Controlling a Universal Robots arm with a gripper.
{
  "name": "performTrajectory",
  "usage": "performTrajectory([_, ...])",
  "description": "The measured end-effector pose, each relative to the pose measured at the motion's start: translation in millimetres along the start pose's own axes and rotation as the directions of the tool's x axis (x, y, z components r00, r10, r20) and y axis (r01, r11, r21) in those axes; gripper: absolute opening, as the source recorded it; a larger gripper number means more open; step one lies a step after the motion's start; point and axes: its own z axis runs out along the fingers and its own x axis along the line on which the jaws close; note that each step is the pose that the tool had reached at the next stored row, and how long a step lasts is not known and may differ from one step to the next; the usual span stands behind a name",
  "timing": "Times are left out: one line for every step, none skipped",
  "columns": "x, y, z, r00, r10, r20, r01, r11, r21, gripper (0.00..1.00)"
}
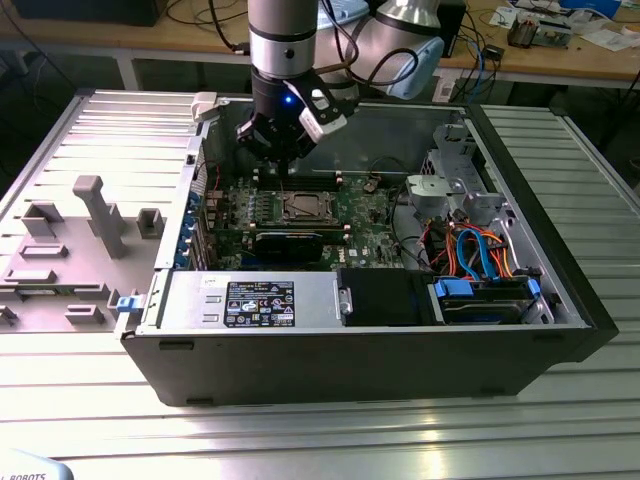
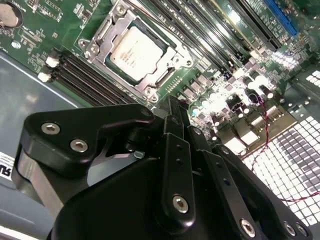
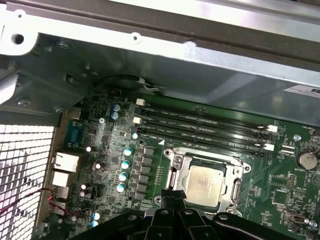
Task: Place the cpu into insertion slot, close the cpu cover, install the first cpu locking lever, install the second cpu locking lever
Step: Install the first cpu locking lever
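Note:
The cpu (image 2: 137,52) (image 3: 205,182), a small square chip with a silver-grey top, lies flat in the socket (image 1: 303,207) of the green motherboard (image 1: 360,212). The cpu cover (image 2: 102,34) (image 3: 173,175), a thin silver frame, lies down around it with the chip showing through its window. My gripper (image 1: 284,168) (image 2: 173,102) (image 3: 175,197) hangs just above the board beside one corner of the socket. Its black fingers (image 2: 176,150) are shut together with nothing held between them. I cannot tell how the thin locking levers along the socket's sides are set.
The open black computer case (image 1: 560,270) walls the board in on all sides. A black card (image 1: 288,243), a power supply (image 1: 250,300) and a drive bay with blue and orange cables (image 1: 480,262) crowd the near side. A grey fixture plate (image 1: 70,250) lies at the exterior view's left.

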Motion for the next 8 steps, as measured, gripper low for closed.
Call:
performTrajectory([0.0,0.0,0.0,1.0000,-0.007,0.0001,0.007,1.0000,0.0000,0.11])
performTrajectory([0.1,-0.1,-0.1,0.9999,-0.017,0.0007,0.017,0.9999,0.0004,0.11])
performTrajectory([1.2,0.1,0.0,0.9998,-0.021,0.0036,0.021,0.9998,0.0009,0.11])
performTrajectory([4.0,0.7,0.1,0.9997,-0.022,0.0069,0.022,0.9998,0.0010,0.11])
performTrajectory([6.4,1.2,0.2,0.9997,-0.022,0.0080,0.022,0.9998,0.0006,0.11])
performTrajectory([7.9,1.5,0.4,0.9998,-0.017,0.0085,0.017,0.9999,0.0002,0.11])
performTrajectory([7.9,1.5,1.1,0.9999,0.011,0.0094,-0.011,0.9999,0.0005,0.11])
performTrajectory([7.9,1.4,1.8,0.9993,0.036,0.0103,-0.036,0.9993,0.0006,0.11])
